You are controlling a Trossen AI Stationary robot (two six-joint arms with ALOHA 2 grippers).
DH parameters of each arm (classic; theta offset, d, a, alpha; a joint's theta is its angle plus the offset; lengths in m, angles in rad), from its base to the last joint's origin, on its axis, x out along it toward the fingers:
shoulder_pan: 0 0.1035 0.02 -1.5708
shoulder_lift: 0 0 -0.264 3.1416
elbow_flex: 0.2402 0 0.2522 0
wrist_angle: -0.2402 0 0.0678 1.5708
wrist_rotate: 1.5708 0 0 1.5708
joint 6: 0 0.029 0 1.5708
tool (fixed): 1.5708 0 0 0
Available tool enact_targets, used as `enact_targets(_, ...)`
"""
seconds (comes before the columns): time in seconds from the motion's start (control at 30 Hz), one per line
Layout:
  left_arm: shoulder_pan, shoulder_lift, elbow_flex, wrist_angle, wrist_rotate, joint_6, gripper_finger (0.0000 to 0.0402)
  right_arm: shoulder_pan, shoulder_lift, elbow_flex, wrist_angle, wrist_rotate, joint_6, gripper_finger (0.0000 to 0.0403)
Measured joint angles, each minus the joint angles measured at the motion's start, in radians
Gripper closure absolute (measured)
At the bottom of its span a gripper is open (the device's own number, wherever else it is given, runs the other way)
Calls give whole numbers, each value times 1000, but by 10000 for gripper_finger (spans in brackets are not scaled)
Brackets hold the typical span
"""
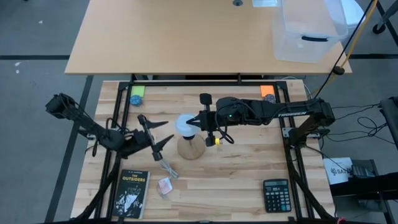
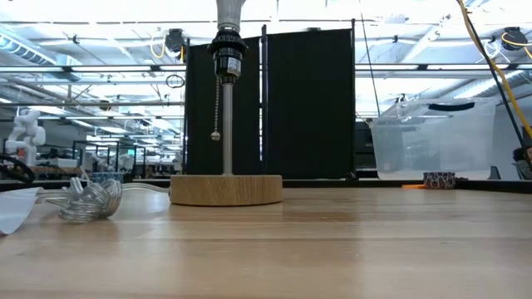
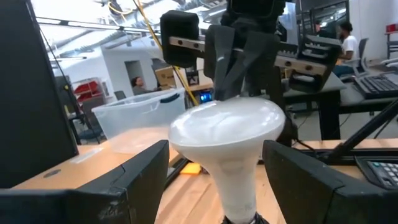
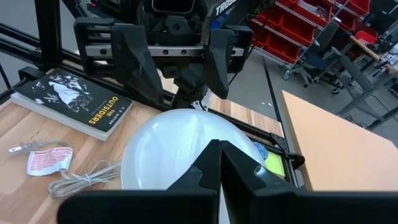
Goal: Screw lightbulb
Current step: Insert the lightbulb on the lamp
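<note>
Two dark six-joint robot arms

Matte black links; the right arm (image 1: 273, 111) bears white lettering and a green light, the left arm (image 1: 93, 129) black flat wedge-shaped fingers (image 3: 134, 180).

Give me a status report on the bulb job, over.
Left claw open beside the lamp stand, empty. Right claw shut, tips at the lightbulb, which sits in the socket. Nothing blocking.

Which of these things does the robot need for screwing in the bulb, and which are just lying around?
Part of the job:
- lightbulb
- wooden lamp stand with its socket
- left gripper, open beside the bulb
- right gripper, shut, over the bulb

Just lying about:
- book
- calculator
- clear plastic bin
- green block
- orange block
</note>
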Motion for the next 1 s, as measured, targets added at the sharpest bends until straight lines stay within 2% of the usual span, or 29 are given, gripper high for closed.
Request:
enact_targets(0.33,105,0,0,18,124,-31,138,0,-1,0,-5,1,-1,403)
enact_targets(0.53,133,0,1,-2,135,-61,138,-1,-2,0,-12,7,-1,403)
enact_targets(0.73,133,-1,2,-12,106,-63,138,1,-1,1,-12,7,1,403)
enact_targets(1.0,135,1,1,-49,-2,-61,138,23,0,1,-7,-4,1,403)
